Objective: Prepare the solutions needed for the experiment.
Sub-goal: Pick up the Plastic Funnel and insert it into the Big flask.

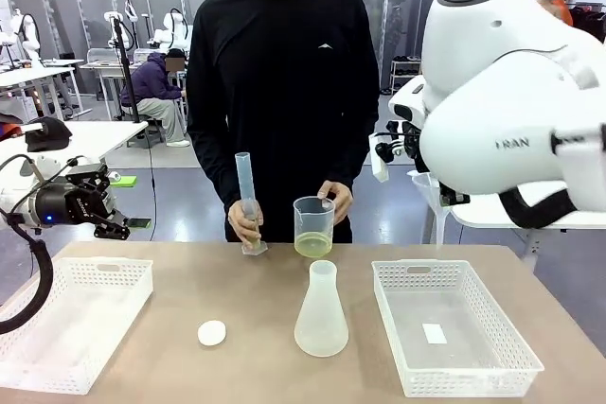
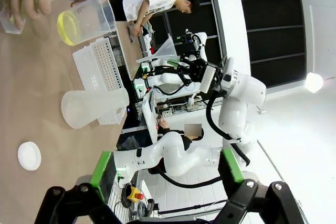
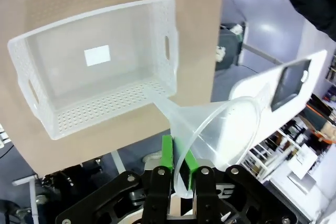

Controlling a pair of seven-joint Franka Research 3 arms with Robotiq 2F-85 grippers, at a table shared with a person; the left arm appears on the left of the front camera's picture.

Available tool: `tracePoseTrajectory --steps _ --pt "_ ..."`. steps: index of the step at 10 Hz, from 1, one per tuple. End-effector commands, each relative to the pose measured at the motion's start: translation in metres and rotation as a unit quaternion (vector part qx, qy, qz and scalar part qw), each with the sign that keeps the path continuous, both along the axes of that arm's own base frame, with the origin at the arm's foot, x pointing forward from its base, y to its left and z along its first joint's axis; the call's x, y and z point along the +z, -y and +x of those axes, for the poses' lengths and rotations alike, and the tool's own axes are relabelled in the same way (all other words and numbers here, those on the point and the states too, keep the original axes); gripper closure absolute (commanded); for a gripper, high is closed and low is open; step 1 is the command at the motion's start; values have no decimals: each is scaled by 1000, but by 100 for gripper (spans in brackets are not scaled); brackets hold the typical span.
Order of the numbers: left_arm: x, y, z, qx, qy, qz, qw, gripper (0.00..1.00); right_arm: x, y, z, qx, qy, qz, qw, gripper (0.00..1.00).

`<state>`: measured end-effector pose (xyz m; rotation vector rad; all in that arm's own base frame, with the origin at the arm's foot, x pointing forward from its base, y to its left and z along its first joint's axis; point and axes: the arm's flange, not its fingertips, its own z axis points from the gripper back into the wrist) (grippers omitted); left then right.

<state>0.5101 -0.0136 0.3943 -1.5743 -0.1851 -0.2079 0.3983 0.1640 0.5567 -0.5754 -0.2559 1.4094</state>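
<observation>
One solution (image 1: 313,246): shallow yellow-green layer in a clear beaker (image 1: 313,215) at the table's far edge, with one hand (image 1: 337,198) of the person touching it.
Graduated cylinder (image 1: 246,198): near upright, its base on the table, gripped by the person's other hand (image 1: 243,222).
Left gripper (image 1: 130,225): fingers apart and empty, above the table's far left corner.
Right gripper (image 3: 177,157): pads clamped on the rim of a clear funnel (image 3: 223,129).
Conical flask (image 1: 321,314): upright between two white baskets, with a white disc (image 1: 212,332) near it.

We see a conical flask (image 1: 321,314) mid-table, a white disc (image 1: 212,332) left of it, a left basket (image 1: 114,276) and a right basket (image 1: 473,376) flanking them, and a clear funnel (image 3: 226,129) farther right.
</observation>
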Motion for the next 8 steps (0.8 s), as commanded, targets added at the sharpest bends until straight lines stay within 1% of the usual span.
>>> tracePoseTrajectory --steps 1,2,3,8 --pt "1 0 -1 -3 1 -5 1000 0 -9 -3 -12 -19 31 4 999 100" --pt "1 0 -1 -3 1 -5 1000 0 -9 -4 -13 -17 32 20 999 100" --pt "1 0 -1 -3 1 -5 1000 0 3 -1 -8 -5 15 -1 1000 100" --pt "1 0 -1 -3 1 -5 1000 0 3 -1 -8 -5 15 -1 1000 100"
